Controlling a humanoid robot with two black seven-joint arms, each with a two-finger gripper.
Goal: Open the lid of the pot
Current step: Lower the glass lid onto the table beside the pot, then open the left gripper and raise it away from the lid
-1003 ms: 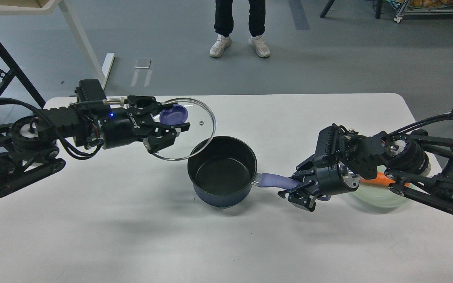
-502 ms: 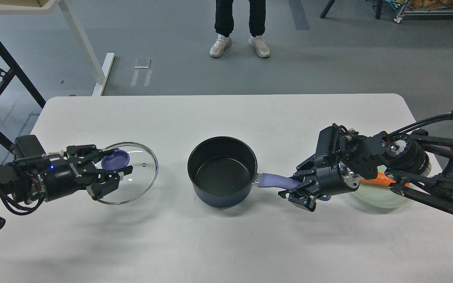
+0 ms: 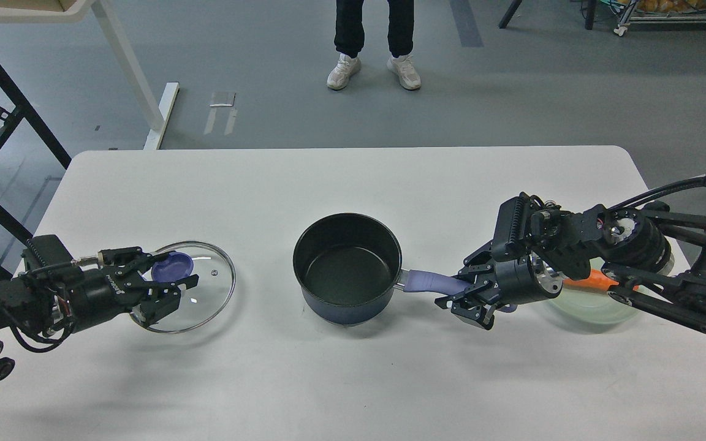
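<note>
A dark blue pot [image 3: 347, 269] stands uncovered at the table's middle, its lilac handle [image 3: 426, 282] pointing right. My right gripper [image 3: 460, 293] is shut on the end of that handle. The glass lid [image 3: 206, 294] with a blue knob [image 3: 173, 266] is at the left, well apart from the pot, low over the table or resting on it. My left gripper [image 3: 166, 278] is shut on the knob, its fingers on either side of it.
A pale green bowl [image 3: 592, 309] with an orange thing [image 3: 595, 278] in it sits at the right, partly behind my right arm. The white table [image 3: 353, 184] reaches to the far edge. A person's legs [image 3: 374, 37] stand beyond the table.
My left gripper carried the lid from above the pot's left rim out to the left and down toward the table. The right gripper and the pot stayed still.
</note>
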